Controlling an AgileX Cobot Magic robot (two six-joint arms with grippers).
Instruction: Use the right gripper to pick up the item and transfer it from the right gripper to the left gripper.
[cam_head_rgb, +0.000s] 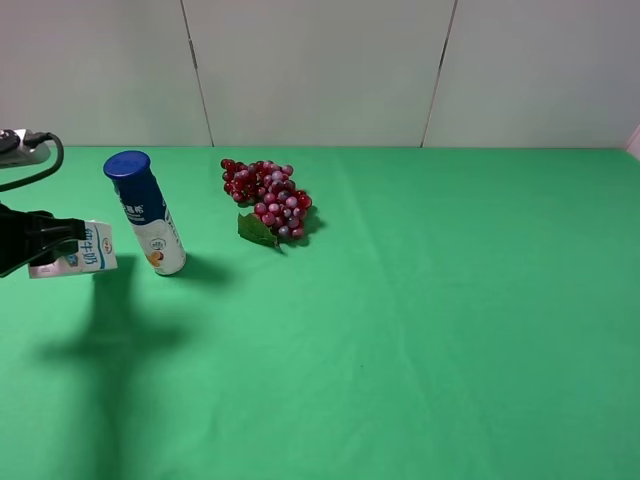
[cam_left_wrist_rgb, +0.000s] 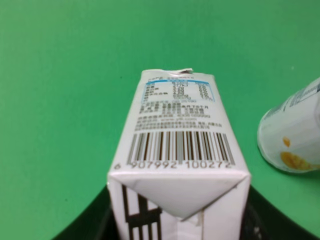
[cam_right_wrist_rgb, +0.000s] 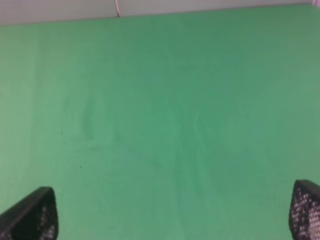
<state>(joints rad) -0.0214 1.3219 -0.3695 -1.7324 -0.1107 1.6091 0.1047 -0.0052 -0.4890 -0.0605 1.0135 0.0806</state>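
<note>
Exterior high: left tool (cam_head_rgb: 62, 240), mostly cut off at frame edge, pinches carton (cam_head_rgb: 90, 250) near bottle (cam_head_rgb: 150, 215), off desk (cam_head_rgb: 420, 320).
Right wrist: right tool (cam_right_wrist_rgb: 170, 215) spread, mostly out of frame.

The white carton (cam_left_wrist_rgb: 180, 125) bears a black-striped barcode and blue print, beside a blue-capped white bottle (cam_head_rgb: 152, 218), dark red grapes (cam_head_rgb: 268, 198) and a green desk (cam_head_rgb: 450, 320).

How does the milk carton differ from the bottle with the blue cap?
The milk carton is boxy and shorter; the bottle is round, taller and blue-capped. The carton is held up by the left gripper; the bottle stands on the green table. Both are white with blue print.
</note>
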